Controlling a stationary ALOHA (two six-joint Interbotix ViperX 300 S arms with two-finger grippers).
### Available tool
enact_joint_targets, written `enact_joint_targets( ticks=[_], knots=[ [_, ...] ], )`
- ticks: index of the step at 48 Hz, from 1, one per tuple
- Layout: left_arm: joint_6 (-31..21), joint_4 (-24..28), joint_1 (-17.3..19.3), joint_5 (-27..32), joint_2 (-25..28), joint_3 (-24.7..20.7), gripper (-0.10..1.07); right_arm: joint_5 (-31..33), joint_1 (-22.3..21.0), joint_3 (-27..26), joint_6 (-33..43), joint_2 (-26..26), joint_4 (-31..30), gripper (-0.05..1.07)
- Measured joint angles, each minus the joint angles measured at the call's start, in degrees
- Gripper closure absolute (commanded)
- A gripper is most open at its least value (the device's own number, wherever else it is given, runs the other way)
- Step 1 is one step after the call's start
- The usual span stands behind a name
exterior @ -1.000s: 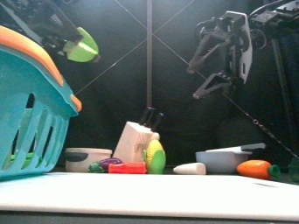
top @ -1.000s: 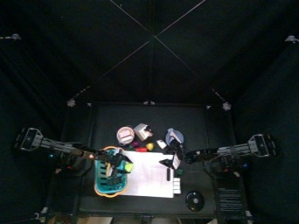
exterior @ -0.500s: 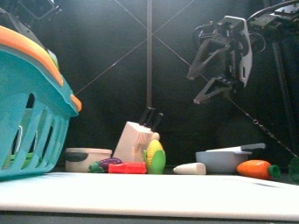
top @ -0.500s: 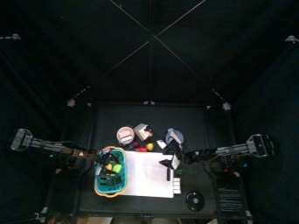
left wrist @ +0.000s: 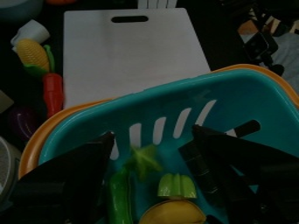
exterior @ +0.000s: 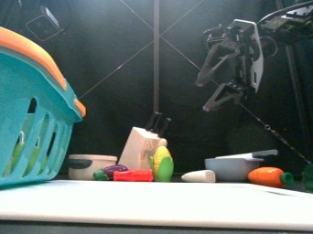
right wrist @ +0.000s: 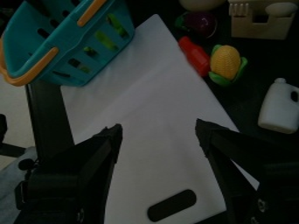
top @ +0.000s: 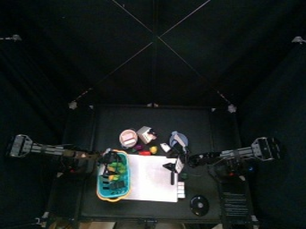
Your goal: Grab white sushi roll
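Since a second ago the left arm has shifted in the front view's upper left corner, and the green piece seen by its jaws then no longer shows there; the right arm has kept its place. Largest in the scene is the black table, and on its left part stands the teal basket with its orange rim, holding green and yellow toy food in the left wrist view. Beside the basket lies the white cutting board, bare. The left gripper hangs over the basket with its jaws spread and nothing between them. The right gripper hovers high above the board, jaws released wide and empty. Behind the board stand a white knife block, a grey pot, a corn cob and an orange-red piece. Smallest is the toy white jug, which is the little white lump resting on the table between the corn and the pot, right of centre in the front view and well apart from both grippers. By my reading the task is hardly begun: no jaw holds the white sushi roll, so the reach, the descent and the closing all remain, most likely for the right arm.
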Motion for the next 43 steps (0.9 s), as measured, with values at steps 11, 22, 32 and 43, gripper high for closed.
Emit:
enact_joint_targets(
  ticks=[11,22,32,43],
  knots=[
    [0.00,-0.97,-0.09,-2.37,0.09,-0.53,-0.06,0.09,-0.09,0.00,0.00,0.53,0.00,0.05],
    [0.00,-6.50,0.00,-6.33,1.23,-4.31,-0.06,0.88,-0.44,0.00,0.00,0.62,0.09,0.05],
    [0.00,-7.12,0.09,-6.24,7.73,-9.14,-0.06,1.49,-0.53,0.00,0.00,0.62,0.09,0.05],
    [0.00,-3.43,0.00,-2.02,15.47,-16.17,-0.06,1.93,-0.44,-0.09,0.00,0.62,0.35,0.05]
  ],
)
